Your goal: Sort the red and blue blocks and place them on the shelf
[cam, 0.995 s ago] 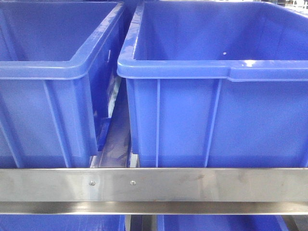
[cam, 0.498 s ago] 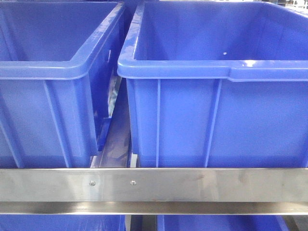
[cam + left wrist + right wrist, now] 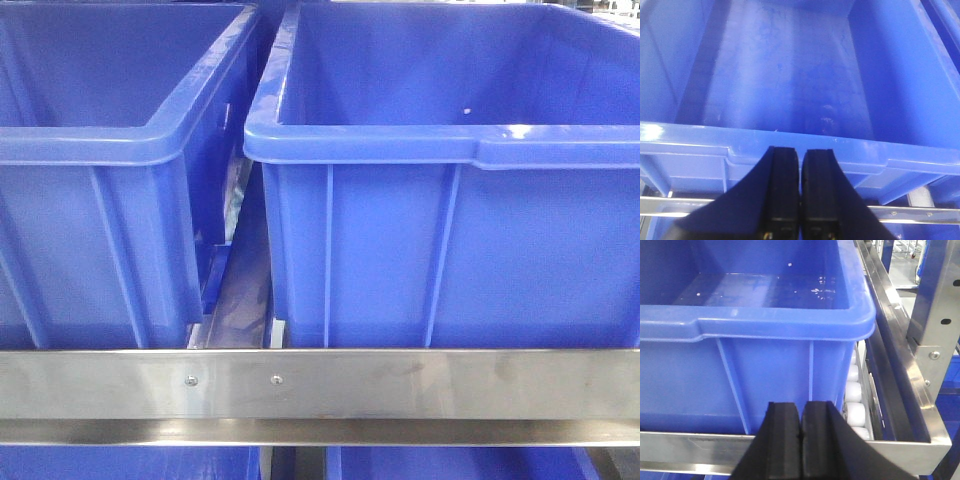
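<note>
The red and blue blocks are out of view in every frame. The shelf shows as a flat steel front rail (image 3: 400, 385) with two screws, carrying two big blue bins. My left gripper (image 3: 800, 150) is shut with nothing between its black fingers, hovering just before the near rim of a blue bin (image 3: 790, 90) whose floor looks bare. My right gripper (image 3: 801, 404) is shut too, empty, in front of the right bin's (image 3: 755, 355) ribbed wall and above the shelf's front rail (image 3: 695, 445).
Left bin (image 3: 90, 180) and right bin (image 3: 450, 180) stand side by side with a narrow gap and steel divider (image 3: 245, 290) between. White rollers (image 3: 856, 405) run along the right bin. A steel upright post (image 3: 935, 315) stands at the shelf's right corner. More blue bins (image 3: 120, 462) sit on the tier below.
</note>
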